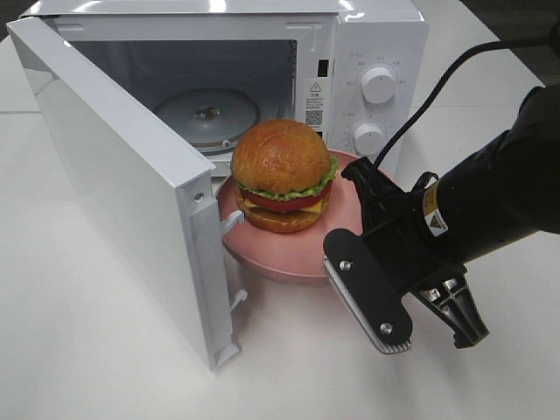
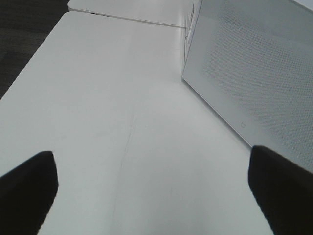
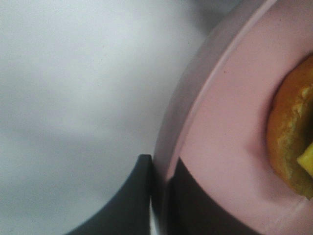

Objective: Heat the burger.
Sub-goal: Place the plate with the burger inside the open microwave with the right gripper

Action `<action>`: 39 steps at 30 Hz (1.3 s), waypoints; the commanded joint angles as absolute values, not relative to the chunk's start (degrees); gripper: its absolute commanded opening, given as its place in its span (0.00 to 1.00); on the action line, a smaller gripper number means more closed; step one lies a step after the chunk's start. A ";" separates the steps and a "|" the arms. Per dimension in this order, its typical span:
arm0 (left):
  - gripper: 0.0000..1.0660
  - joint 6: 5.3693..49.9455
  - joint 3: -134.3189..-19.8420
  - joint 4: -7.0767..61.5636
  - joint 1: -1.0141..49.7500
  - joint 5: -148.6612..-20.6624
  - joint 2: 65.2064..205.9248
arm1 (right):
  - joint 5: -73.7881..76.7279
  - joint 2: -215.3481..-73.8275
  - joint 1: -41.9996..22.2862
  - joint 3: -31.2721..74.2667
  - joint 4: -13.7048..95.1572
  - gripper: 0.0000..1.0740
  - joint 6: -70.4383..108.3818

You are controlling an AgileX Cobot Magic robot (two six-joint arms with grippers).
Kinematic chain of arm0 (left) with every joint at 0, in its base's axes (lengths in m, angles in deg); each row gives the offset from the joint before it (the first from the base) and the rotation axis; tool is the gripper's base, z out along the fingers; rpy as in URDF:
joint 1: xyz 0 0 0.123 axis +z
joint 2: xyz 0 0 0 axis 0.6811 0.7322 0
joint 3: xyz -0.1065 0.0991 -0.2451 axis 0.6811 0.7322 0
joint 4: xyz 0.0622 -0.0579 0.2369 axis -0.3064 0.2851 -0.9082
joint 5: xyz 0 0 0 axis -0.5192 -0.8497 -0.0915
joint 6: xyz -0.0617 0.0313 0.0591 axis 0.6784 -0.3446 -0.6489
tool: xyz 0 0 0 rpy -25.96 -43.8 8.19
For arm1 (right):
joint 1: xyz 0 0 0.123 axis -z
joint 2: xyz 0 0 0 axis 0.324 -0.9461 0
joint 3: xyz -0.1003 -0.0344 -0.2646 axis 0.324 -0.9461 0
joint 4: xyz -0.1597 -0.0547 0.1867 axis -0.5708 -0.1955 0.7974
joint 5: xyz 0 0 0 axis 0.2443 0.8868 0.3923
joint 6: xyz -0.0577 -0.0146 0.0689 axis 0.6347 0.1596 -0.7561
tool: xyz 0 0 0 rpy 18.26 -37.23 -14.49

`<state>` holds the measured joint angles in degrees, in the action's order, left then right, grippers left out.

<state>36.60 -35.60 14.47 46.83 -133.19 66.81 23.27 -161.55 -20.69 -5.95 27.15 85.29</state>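
Your right gripper [image 3: 159,171] pinches pink plate [image 3: 220,122] rim, burger [image 1: 282,175] just beyond its tips; your left gripper [image 2: 154,188] spread, empty.

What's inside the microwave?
Only a round glass turntable shows inside the microwave. The open door hides the left part, and the burger on its pink plate hides some of the floor.

Warning-triangle label [image 1: 314,101] on microwave [image 1: 385,39]
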 commanded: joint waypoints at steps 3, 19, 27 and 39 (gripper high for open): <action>0.92 36.65 -35.43 14.70 47.06 -132.68 65.55 | 18.92 -160.63 -18.05 -5.66 37.52 0.00 98.36; 0.92 36.65 -35.43 14.70 47.06 -132.68 65.55 | 16.68 -160.63 -17.36 -4.97 47.54 0.00 113.02; 0.92 36.65 -35.43 14.70 47.06 -132.68 65.55 | 16.40 -161.49 -17.36 -3.37 47.54 0.00 112.51; 0.92 36.65 -35.43 14.70 47.06 -132.68 65.55 | 16.40 -166.30 -17.36 3.16 43.08 0.00 108.10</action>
